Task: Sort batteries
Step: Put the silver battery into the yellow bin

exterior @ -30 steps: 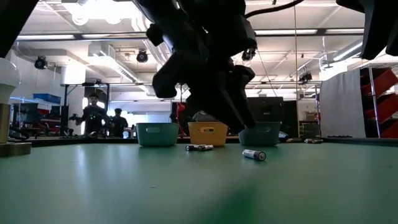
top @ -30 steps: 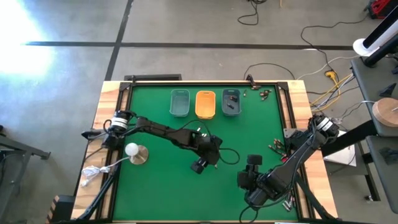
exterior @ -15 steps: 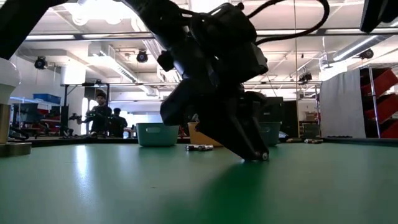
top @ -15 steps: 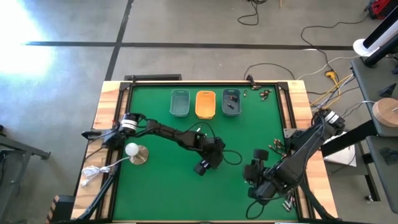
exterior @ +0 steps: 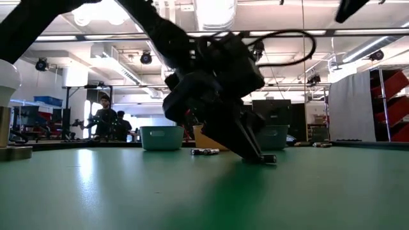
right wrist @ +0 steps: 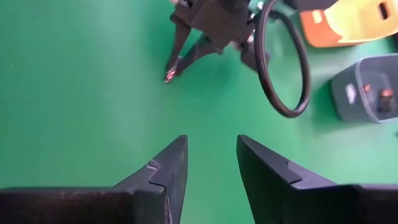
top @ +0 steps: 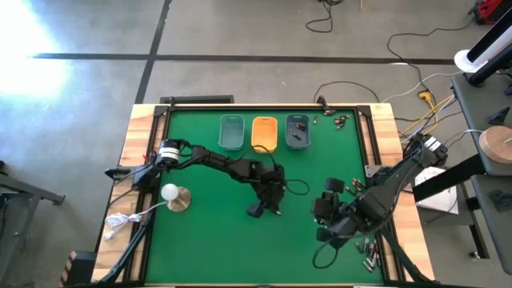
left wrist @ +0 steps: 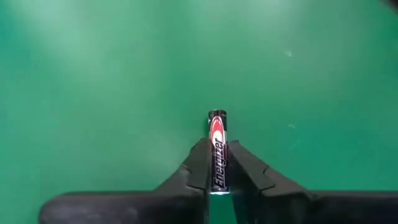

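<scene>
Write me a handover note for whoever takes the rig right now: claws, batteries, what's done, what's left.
Left claw: down at the mat mid-table, fingers closed around a black Energizer battery that still lies on the mat.
Right claw: open, empty, hovering over the right part of the table.
Trays at the far edge: teal tray, orange tray, grey tray; the grey one already holds a few cells.
Another battery lies loose in front of the trays.
Left to do: lift the gripped cell, bin it, then clear the loose ones.

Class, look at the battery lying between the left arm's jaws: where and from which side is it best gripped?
Grip the battery across its round sides near mid-length, coming from above. It lies flat on the green table, and the left gripper already straddles it that way, jaws along both long sides.
</scene>
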You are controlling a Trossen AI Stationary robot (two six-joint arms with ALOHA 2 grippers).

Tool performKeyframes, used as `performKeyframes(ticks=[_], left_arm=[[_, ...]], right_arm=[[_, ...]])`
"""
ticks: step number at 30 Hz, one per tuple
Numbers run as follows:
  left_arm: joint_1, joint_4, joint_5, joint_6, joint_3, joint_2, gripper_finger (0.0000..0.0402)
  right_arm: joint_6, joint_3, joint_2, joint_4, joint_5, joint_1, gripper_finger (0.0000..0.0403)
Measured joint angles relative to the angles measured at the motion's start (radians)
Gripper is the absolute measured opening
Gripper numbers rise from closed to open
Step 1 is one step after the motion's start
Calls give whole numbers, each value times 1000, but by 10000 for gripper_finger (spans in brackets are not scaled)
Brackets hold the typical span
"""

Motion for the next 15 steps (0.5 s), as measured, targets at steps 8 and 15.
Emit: performKeyframes(ticks=[8,15], left_arm=[[72,104,23,-80,-130,-109,7],[115,205,-30,-72,-295,-364,7]], right_arm=[[-131,0,-50,3,1,-119,119],[-178,0,-53,27,1,-225,112]])
